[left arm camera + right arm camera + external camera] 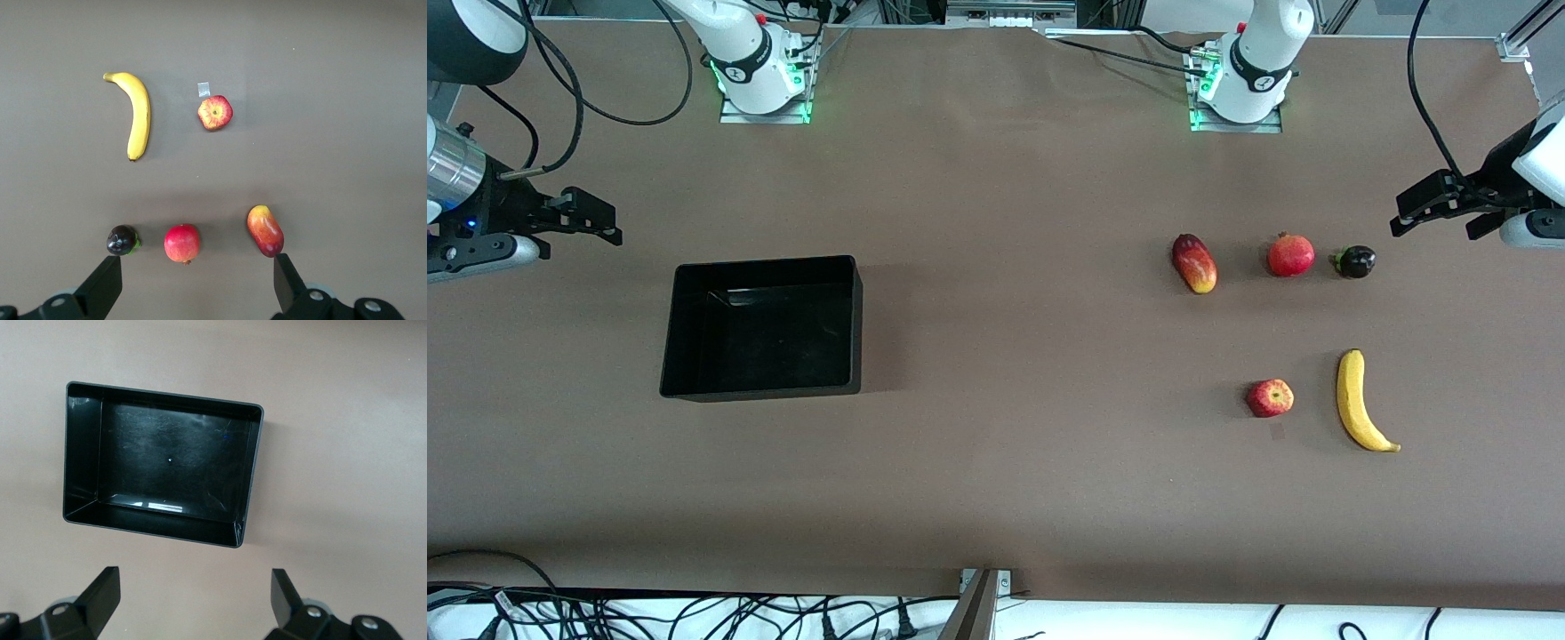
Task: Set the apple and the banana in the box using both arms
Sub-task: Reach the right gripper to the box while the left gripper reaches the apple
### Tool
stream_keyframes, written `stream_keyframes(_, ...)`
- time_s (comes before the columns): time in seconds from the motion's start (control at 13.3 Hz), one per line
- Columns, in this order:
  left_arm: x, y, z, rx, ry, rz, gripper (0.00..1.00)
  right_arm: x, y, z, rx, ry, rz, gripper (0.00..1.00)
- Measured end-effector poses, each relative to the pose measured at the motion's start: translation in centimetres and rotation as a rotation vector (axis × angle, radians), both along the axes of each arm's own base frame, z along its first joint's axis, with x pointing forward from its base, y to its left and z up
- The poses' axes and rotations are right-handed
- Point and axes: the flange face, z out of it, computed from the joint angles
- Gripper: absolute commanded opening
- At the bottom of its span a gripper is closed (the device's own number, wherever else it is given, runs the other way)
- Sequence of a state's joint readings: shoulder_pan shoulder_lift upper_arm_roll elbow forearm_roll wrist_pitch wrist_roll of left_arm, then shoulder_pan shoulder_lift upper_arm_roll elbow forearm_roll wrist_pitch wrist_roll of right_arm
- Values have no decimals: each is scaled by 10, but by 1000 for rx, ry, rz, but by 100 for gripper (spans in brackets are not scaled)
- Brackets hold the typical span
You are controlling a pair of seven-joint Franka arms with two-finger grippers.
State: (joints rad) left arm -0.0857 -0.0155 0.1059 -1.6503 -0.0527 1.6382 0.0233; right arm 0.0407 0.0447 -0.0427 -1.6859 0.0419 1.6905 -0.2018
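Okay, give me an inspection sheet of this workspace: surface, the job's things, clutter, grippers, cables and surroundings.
Surface: brown table, flat and bare between the items.
Job's things: apple and banana lie side by side toward the left arm's end, untouched; box toward the right arm's end holds nothing.
Clutter: mango, pomegranate and dark mangosteen in a row, farther from the front camera than the apple and banana; small tape scrap by the apple.
Grippers: left gripper open, high over the table at its own end; right gripper open, near the box.
Cables: black cables along the front edge, more at both arms.
Surroundings: arm bases lit green.
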Motion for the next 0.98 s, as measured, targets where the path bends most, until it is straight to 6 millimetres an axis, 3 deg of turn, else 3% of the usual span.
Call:
stream_keyframes(0.38,1,0,-2,0,4,0,100,0,-1,0,-6,1,1,100)
stream_keyframes(0.6,2,0,-4,1,6,0,100,5,-3,-13,-27,25,3,100)
stream_keyframes(0.75,7,0,-8,2,-6,1,100,14,-5,-45,-41,66,2,100)
stream_keyframes(0.98,30,1,-38,9,-44,9,100,31,-18,-133,-47,86,-20,100)
